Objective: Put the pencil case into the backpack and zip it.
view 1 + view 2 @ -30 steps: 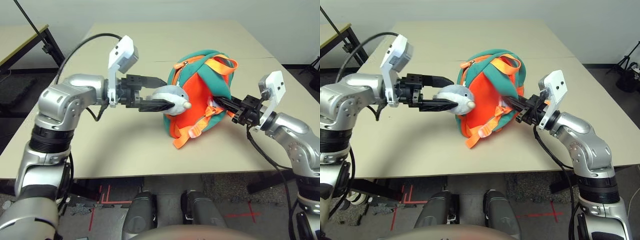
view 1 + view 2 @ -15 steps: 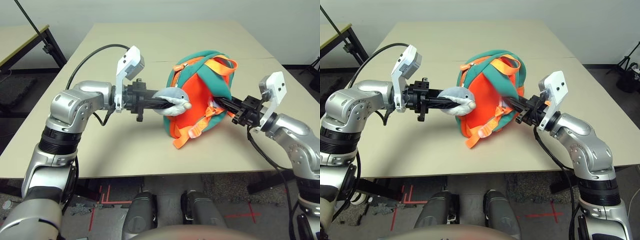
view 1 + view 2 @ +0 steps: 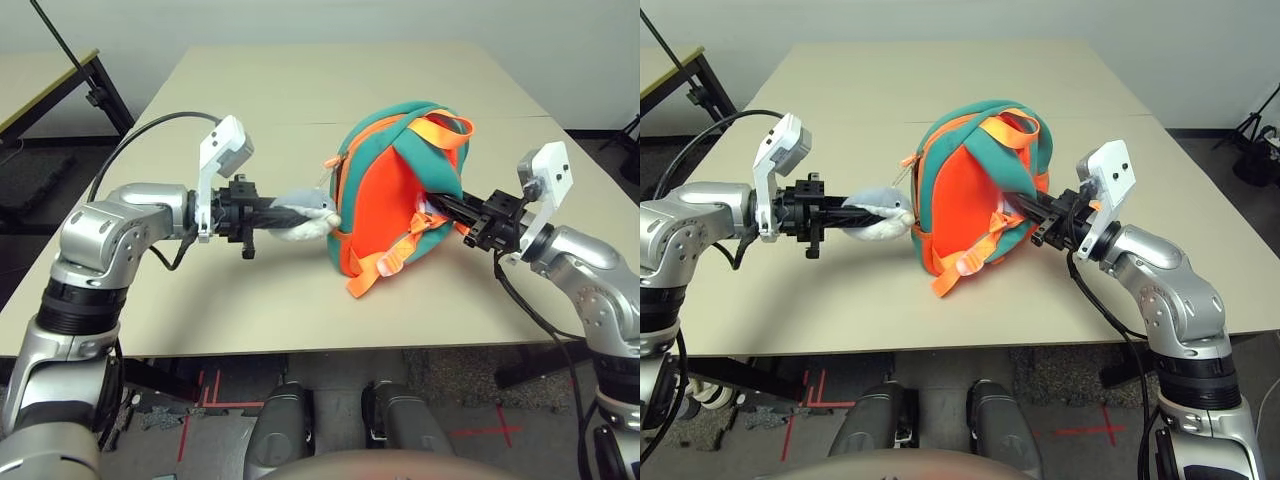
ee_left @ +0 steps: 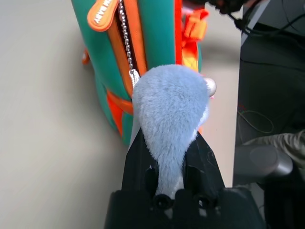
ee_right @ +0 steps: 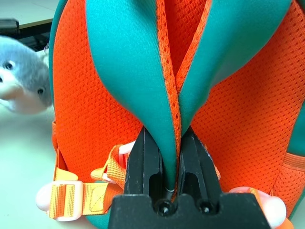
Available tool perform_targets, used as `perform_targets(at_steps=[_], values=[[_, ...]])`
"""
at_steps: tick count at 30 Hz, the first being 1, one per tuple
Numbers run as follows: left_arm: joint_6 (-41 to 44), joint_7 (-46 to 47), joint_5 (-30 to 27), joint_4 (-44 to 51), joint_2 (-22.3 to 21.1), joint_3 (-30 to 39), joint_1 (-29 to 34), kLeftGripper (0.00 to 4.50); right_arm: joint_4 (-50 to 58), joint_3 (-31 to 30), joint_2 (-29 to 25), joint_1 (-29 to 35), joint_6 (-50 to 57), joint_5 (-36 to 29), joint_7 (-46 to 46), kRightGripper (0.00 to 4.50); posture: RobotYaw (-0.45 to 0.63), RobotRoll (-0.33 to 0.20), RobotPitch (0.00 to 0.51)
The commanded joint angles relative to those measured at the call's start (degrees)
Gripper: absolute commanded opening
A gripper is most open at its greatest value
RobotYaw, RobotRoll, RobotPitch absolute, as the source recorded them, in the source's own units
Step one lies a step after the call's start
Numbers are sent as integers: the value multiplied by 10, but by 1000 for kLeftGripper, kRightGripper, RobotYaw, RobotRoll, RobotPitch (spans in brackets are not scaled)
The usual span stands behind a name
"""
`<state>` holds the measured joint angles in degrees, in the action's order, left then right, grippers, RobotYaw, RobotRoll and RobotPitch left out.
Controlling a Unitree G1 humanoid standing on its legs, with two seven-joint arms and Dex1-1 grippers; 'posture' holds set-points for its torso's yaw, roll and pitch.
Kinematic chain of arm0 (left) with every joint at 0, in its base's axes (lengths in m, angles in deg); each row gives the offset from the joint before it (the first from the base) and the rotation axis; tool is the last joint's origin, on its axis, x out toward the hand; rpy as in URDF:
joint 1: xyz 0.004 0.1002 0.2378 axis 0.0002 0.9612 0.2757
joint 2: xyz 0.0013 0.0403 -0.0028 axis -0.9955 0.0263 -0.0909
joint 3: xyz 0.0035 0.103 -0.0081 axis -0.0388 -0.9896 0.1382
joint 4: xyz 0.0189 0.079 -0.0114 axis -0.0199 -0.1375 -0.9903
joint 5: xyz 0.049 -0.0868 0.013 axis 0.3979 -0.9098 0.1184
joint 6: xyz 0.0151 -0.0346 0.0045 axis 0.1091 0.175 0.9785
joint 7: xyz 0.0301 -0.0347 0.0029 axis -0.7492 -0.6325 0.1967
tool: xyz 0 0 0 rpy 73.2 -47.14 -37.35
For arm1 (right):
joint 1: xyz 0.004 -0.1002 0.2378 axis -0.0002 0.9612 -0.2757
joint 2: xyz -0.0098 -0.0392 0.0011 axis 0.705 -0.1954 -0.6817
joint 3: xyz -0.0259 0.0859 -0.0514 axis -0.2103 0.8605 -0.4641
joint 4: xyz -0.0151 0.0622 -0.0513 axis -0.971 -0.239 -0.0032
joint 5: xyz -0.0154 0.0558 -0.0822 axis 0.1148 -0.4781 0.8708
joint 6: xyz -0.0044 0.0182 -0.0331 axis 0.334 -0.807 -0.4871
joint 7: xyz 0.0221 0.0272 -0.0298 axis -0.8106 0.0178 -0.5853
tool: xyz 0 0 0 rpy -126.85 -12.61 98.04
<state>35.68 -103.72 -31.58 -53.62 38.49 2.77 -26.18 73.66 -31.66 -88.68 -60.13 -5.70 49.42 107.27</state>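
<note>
Our left gripper (image 3: 303,213) is closed on the grey-white plush shark charm (image 4: 170,95); our right gripper (image 5: 165,136) is clamped on the padded teal shoulder strap with orange edge (image 5: 126,67). Between both grippers stands the small rounded teal-and-orange backpack (image 3: 385,210); if the pencil case is inside, we cannot tell. Beyond the left fingertips, a silver bead chain (image 4: 126,36) leads to the flat orange zipper pull (image 4: 102,14). For zipping, we should keep the strap firm and draw the charm smoothly along the orange-edged zipper, not straight away from it, because the thin chain could snap or the bag could turn.
</note>
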Motion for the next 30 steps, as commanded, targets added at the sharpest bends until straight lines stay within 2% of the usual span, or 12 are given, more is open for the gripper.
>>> perform_targets(at_steps=[1,8,16,19,22,23,27,30], values=[[6,10,1,0,18,-16,24,270,-6,-1,-3,-7,5,0,4,63,117,0,80],[-32,29,34,-45,80,-53,89,269,-2,3,-3,0,4,0,3,63,101,0,79],[-65,27,65,-95,107,-70,106,269,3,9,-9,8,6,-2,2,63,83,0,79],[-50,21,51,-102,93,-41,94,1343,5,10,-23,15,13,-4,12,63,87,0,80],[-50,10,59,-116,51,-21,80,2490,3,18,-54,25,23,-8,36,63,95,0,80],[-49,3,58,-116,33,-12,78,2909,5,28,-68,30,35,-23,52,782,95,0,80],[-25,-33,39,-130,-41,28,77,4464,4,74,-143,58,71,-69,116,2196,101,0,81],[-56,-22,57,-169,-60,63,78,4500,-28,108,-198,75,81,-73,156,3443,123,0,79]])
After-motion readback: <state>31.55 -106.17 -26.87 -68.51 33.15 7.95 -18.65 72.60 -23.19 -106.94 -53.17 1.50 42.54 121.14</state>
